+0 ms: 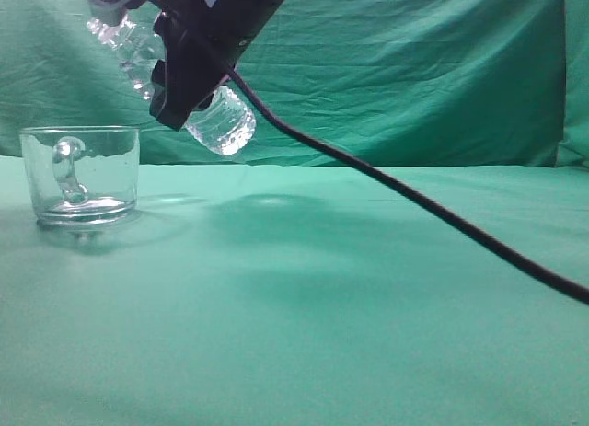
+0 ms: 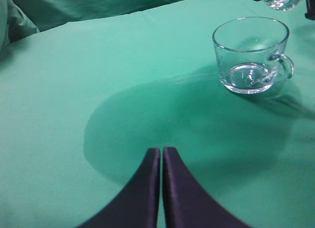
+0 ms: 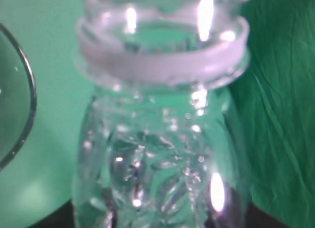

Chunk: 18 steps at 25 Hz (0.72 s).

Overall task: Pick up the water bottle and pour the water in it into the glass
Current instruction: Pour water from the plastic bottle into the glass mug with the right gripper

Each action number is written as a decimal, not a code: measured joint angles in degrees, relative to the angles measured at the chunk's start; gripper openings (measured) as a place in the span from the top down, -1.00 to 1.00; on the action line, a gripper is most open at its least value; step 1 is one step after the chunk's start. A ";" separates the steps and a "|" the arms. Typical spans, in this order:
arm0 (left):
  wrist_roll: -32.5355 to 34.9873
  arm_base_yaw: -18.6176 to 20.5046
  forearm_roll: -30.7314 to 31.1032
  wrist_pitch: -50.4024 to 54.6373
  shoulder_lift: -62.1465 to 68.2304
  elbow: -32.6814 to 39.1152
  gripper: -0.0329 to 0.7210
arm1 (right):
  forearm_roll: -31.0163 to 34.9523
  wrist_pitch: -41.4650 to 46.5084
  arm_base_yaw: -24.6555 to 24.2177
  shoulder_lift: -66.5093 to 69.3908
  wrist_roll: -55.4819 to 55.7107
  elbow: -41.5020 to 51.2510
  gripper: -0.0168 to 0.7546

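The green desk (image 1: 322, 306) carries only the glass (image 1: 81, 176), at 9 o'clock in the exterior view. The right gripper (image 1: 198, 63), jaws clamped on the water bottle (image 1: 221, 122), holds it aloft, tilted, just right of the glass. Pouring seems unstarted: the glass looks nearly empty. Left gripper (image 2: 161, 156) idles, jaws together. A cable (image 1: 442, 219) trails clear; nothing obstructs.

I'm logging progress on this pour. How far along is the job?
Done: the right gripper has the water bottle lifted off the table, tilted, neck end higher and toward the glass. In hand: bringing it over the glass; no stream is visible. Left: the pour itself. The glass looks empty or nearly so in the left wrist view. The left gripper is shut and idle.
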 joint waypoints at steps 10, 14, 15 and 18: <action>0.00 0.00 0.00 0.00 0.00 0.00 0.91 | -11.64 -1.89 0.00 0.13 -1.49 -0.21 0.17; 0.00 0.00 0.00 0.00 0.00 0.00 0.91 | -13.87 -1.98 0.00 0.93 -1.74 -0.58 0.17; 0.00 0.00 0.00 0.00 0.00 0.00 0.91 | -14.63 -1.98 0.00 1.20 -1.79 -0.58 0.17; 0.00 0.00 0.00 0.00 0.00 0.00 0.91 | -16.68 -1.98 0.00 1.69 -1.87 -0.58 0.17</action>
